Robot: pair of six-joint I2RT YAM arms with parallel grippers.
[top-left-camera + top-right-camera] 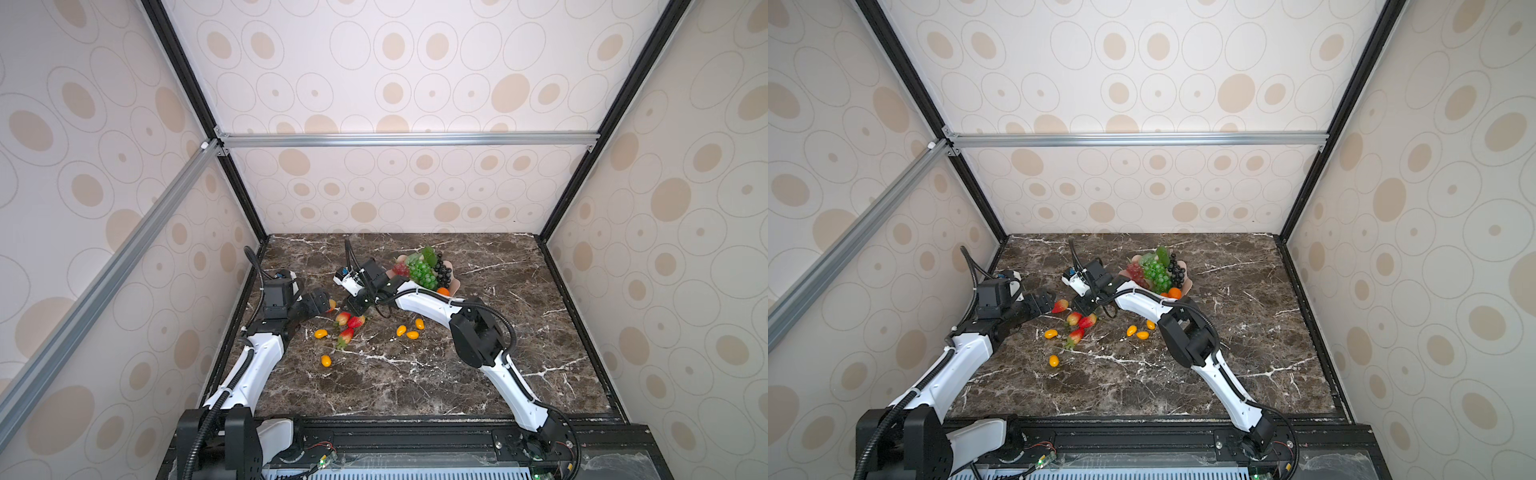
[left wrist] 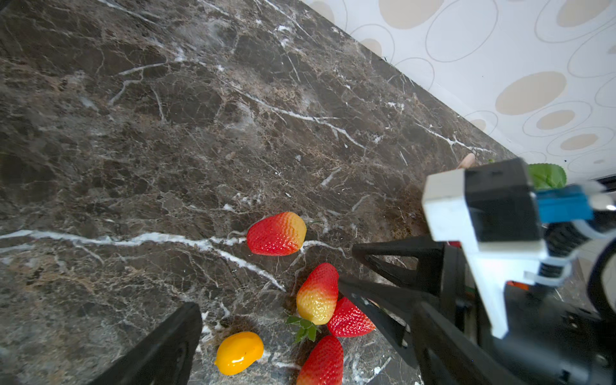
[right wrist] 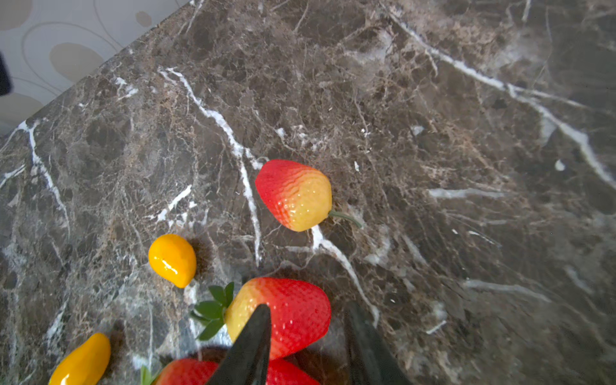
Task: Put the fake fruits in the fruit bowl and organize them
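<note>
A dark marble bench (image 1: pixel 415 382), boxed in by oval-patterned walls (image 1: pixel 374 62), carries the pale pink fruit bowl (image 1: pixel 456 285) toward its far middle. The right arm (image 1: pixel 428 301) crosses the bowl's near rim, hiding part of it, and reaches out to the bowl's left. There the right tool (image 3: pixel 306 308) stands released, jaws apart astride a strawberry (image 3: pixel 286 300); one finger overlaps the fruit and a gap shows at the other. Farther left of the bowl, the left tool (image 1: pixel 1049 302) is spread wide and empty, its tips well above the bench.

Three grape bunches fill the bowl: a green bunch (image 1: pixel 422 272) in the middle, a red bunch (image 1: pixel 401 268) on its left side and a black bunch (image 1: pixel 444 268) on its right. A green leaf (image 1: pixel 429 254) stands at the bowl's far rim.

Four strawberries in all lie on the bench left of the bowl and nearer the camera, three of them clustered. One tangerine (image 1: pixel 443 291) sits at the bowl's near rim. Five yellow-orange ovals (image 1: pixel 412 335) lie outside the bowl, three grouped just in front of it and two to the near left of the strawberries.
</note>
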